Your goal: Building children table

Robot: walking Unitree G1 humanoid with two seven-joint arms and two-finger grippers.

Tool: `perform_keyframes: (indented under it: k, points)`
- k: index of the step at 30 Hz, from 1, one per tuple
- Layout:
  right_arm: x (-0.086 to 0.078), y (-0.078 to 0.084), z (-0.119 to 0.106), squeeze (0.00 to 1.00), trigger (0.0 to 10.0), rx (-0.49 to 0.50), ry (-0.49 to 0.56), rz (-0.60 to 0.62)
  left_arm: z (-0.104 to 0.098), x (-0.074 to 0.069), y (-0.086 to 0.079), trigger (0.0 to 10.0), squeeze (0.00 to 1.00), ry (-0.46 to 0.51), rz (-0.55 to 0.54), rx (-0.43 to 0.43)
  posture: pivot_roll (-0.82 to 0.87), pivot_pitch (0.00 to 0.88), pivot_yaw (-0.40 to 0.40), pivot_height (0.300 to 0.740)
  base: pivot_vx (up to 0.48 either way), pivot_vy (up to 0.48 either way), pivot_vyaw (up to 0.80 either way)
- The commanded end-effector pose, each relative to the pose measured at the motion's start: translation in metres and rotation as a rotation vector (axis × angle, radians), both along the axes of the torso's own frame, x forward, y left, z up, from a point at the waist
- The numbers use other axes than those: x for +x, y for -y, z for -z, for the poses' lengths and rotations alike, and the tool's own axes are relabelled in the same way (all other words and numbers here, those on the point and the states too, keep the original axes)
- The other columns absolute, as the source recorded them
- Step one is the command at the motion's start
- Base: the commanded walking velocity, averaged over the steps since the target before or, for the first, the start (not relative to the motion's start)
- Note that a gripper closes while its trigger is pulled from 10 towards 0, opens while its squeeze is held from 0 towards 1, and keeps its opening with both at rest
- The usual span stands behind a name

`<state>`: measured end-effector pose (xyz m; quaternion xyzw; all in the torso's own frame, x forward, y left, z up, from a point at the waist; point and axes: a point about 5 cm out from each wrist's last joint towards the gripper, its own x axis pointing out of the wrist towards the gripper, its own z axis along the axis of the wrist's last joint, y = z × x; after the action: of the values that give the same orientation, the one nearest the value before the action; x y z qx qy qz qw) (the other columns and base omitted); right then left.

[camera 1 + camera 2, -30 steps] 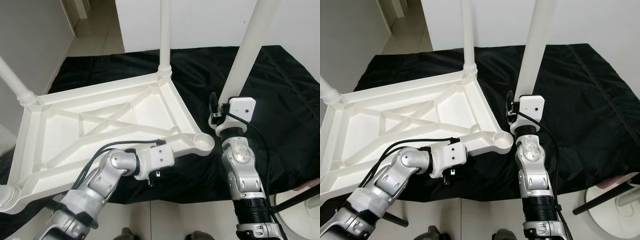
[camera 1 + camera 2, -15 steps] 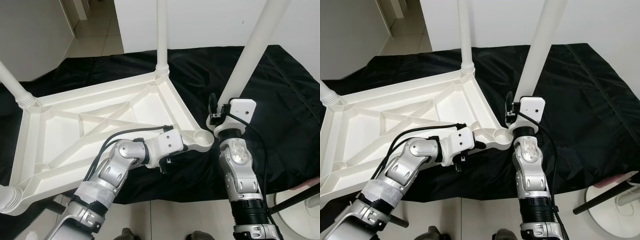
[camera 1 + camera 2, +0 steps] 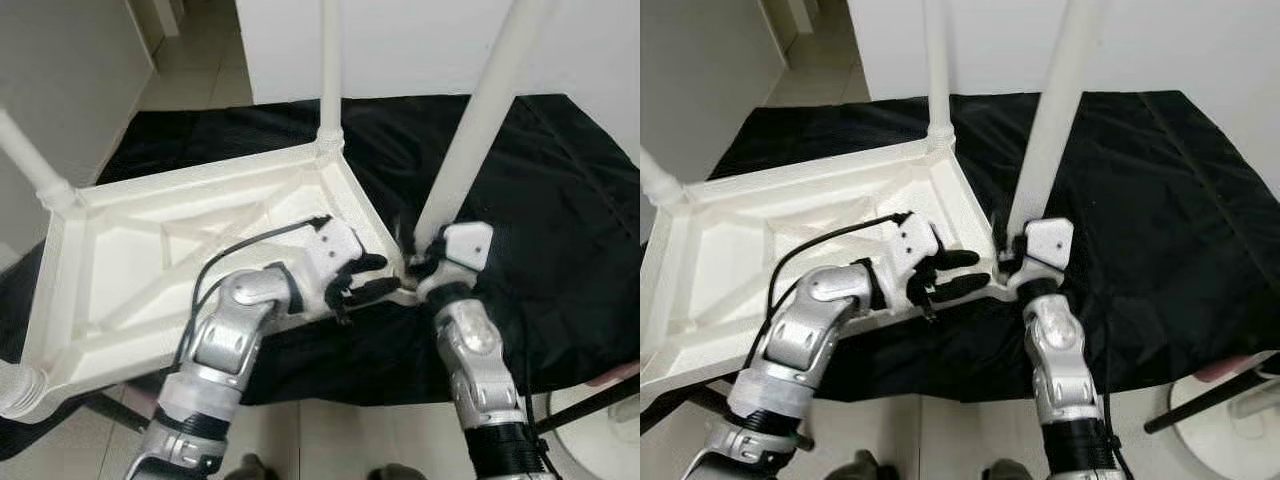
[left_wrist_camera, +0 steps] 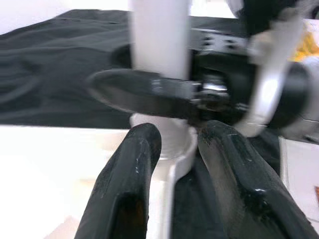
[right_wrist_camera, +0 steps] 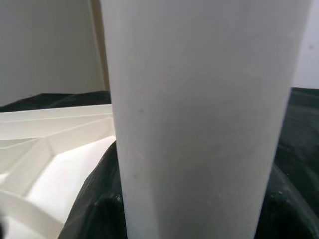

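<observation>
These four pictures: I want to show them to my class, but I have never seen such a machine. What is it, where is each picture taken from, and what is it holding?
It is a humanoid robot with two silver arms, each ending in a gripper of two black fingers. The two wide pictures come from cameras in its head, looking down. The other two come from cameras on its wrists, looking along the fingers.

On a black cloth over a table lies an upturned white plastic table top, with legs already standing up at other corners.

The right gripper holds a loose white table leg upright, with its foot at the near corner socket. The left gripper, fingers apart, reaches to that same corner, one finger on either side of the table's edge.
</observation>
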<state>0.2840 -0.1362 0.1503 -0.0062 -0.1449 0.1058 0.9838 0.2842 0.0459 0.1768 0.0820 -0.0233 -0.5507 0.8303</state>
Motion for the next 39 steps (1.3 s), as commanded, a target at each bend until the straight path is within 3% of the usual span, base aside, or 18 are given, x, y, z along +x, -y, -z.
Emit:
perform_keyframes:
  k: [1,8,14,21,25,30,32,33,36,38,39]
  points:
    - [-0.006,-0.003,0.009,0.0,10.0,-0.015,-0.024,-0.039,0.0,0.016,-0.017,10.0,0.0,0.005,-0.408,-0.049,-0.04,0.034,0.038,0.74,0.0,0.0,0.0]
    - [-0.017,0.005,0.028,0.0,10.0,-0.05,-0.09,-0.07,-0.006,0.02,-0.03,10.0,0.0,-0.032,-0.506,-0.068,-0.04,0.048,0.014,0.74,0.0,0.0,0.0]
    - [-0.02,0.017,0.032,0.0,10.0,-0.038,-0.108,-0.046,-0.009,0.013,-0.036,10.0,0.0,-0.04,-0.538,-0.082,-0.05,0.05,0.025,0.74,0.0,0.0,0.0]
    - [-0.012,0.025,0.028,0.0,10.0,0.064,-0.114,0.003,-0.012,0.014,-0.041,10.0,0.0,-0.033,-0.566,-0.091,-0.05,0.052,0.042,0.74,0.0,0.0,0.0]
    - [-0.006,0.021,0.027,0.0,10.0,0.046,-0.123,-0.015,-0.014,0.015,-0.041,10.0,0.0,-0.015,-0.567,-0.078,-0.06,0.056,0.051,0.74,0.0,0.0,0.0]
    - [0.0,0.012,0.029,0.0,10.0,-0.021,-0.147,-0.086,-0.014,0.014,-0.039,10.0,0.0,-0.01,-0.566,-0.067,-0.05,0.057,0.058,0.74,0.0,0.0,0.0]
    - [-0.002,0.01,0.032,0.0,10.0,-0.067,-0.15,-0.12,-0.015,0.013,-0.038,10.0,0.0,-0.011,-0.564,-0.067,-0.05,0.056,0.059,0.74,0.0,0.0,0.0]
    - [-0.005,0.009,0.035,0.0,10.0,-0.143,-0.146,-0.15,-0.017,0.014,-0.038,10.0,0.0,-0.004,-0.563,-0.069,-0.06,0.057,0.06,0.74,0.0,0.0,0.0]
    - [-0.007,0.01,0.037,0.0,10.0,-0.184,-0.137,-0.165,-0.018,0.014,-0.038,10.0,0.0,-0.002,-0.563,-0.07,-0.06,0.058,0.061,0.74,0.0,0.0,0.0]
    - [-0.015,0.013,0.042,0.0,10.0,-0.287,-0.117,-0.218,-0.018,0.014,-0.039,10.0,0.0,0.001,-0.562,-0.067,-0.05,0.059,0.059,0.74,0.0,0.0,0.0]
    - [-0.015,0.013,0.042,0.0,10.0,-0.287,-0.117,-0.218,-0.018,0.014,-0.039,10.0,0.0,0.001,-0.562,-0.067,-0.05,0.059,0.059,0.74,0.0,0.0,0.0]
